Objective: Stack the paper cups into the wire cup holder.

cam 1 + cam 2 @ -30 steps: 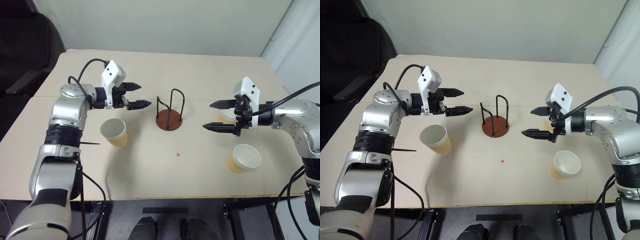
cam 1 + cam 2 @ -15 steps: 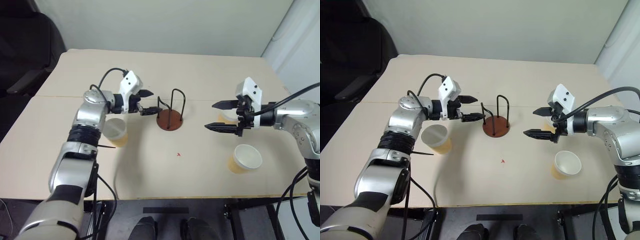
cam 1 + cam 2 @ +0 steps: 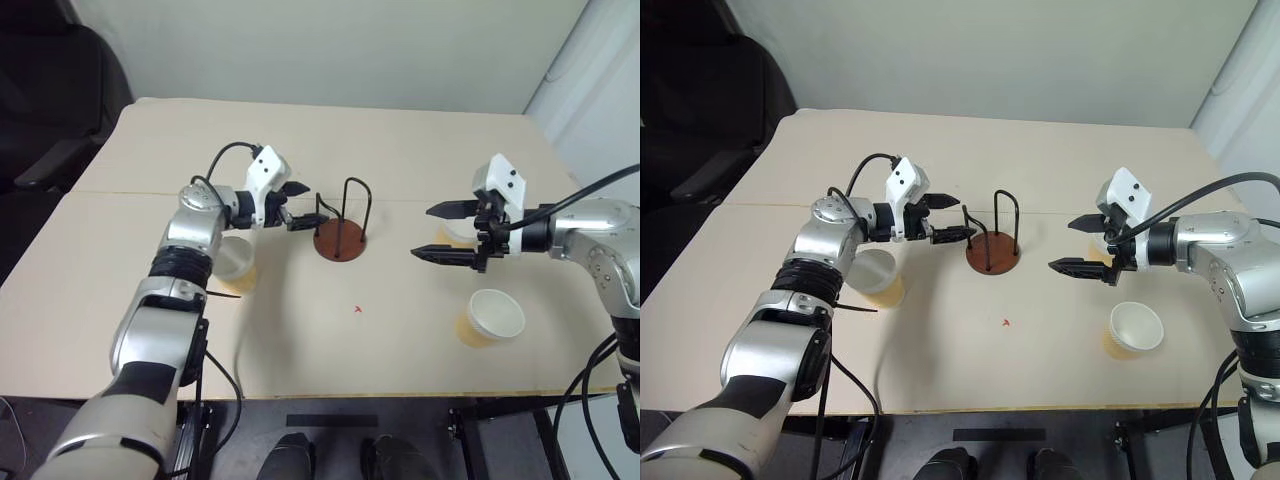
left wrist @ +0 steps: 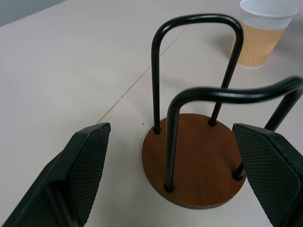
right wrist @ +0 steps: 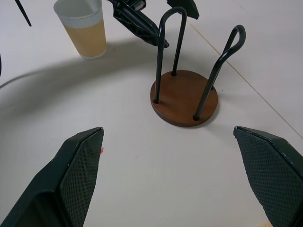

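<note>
no cup is stacked yet: the left gripper, jaws wide and empty, faces the wire holder (likely to steady it), while the right gripper, also wide, needs a cup next.

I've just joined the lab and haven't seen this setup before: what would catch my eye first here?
At mid-table stands the empty wire cup holder with a reddish-brown disc base and black loops. The open left gripper sits close beside it, and the open right gripper hovers off its other side. Tan-yellow paper cups wait upright on the beige table: one under the left arm, two near the right arm.
</note>
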You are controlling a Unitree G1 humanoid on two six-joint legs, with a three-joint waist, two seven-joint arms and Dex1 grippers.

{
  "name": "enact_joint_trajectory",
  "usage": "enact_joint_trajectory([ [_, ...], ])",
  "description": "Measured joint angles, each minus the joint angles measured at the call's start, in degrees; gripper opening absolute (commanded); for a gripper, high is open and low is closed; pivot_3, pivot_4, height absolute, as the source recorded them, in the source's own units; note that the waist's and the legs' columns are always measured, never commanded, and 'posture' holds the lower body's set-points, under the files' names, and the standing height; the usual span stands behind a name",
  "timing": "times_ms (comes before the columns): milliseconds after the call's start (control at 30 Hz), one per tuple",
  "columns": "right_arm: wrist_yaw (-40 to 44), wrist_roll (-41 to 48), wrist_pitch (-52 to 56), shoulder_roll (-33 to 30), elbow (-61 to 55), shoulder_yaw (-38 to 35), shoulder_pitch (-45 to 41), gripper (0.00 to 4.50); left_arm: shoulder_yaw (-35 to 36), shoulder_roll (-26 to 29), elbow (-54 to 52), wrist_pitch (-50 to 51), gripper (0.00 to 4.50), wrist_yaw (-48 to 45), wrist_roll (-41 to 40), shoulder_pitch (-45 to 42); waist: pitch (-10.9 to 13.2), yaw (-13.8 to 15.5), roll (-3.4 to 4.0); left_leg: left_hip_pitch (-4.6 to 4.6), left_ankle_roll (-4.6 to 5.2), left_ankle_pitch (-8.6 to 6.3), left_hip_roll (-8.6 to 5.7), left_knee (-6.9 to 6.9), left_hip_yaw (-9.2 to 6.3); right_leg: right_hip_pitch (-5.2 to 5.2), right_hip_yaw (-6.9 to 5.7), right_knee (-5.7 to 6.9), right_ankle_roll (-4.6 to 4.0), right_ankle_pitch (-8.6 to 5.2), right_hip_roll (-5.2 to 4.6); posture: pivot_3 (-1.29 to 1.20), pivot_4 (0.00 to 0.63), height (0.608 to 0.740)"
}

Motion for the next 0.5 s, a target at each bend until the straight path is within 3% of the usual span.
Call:
enact_joint_trajectory([
  [67,0.0,0.13,0.25,-0.01,-0.2,0.0,0.0,4.5,0.34,-0.44,0.86,-0.78,3.53,0.1,0.0,-0.05,0.0,0.07,0.0,0.0,0.0,0.0,0.0,0.0,0.0,0.0,0.0,0.0,0.0,0.0,0.0,0.0,0.15,0.74],
  [367,-0.56,1.34,1.47,-0.14,-1.93,-0.04,-0.03,4.5,0.65,-3.63,6.87,-5.03,0.19,2.54,0.54,-0.8,0.0,0.3,0.0,0.0,0.0,0.0,0.0,0.02,0.01,-0.01,0.0,0.01,0.01,0.0,0.0,0.0,0.15,0.74],
  [500,-0.53,2.04,1.89,-1.34,-2.17,-0.42,-0.03,4.5,0.66,-3.91,8.16,-6.02,0.09,2.36,1.12,-1.88,0.0,0.4,0.0,-0.01,0.0,0.0,0.0,0.02,0.02,-0.01,0.0,0.01,0.01,0.0,0.0,0.0,0.15,0.74],
])
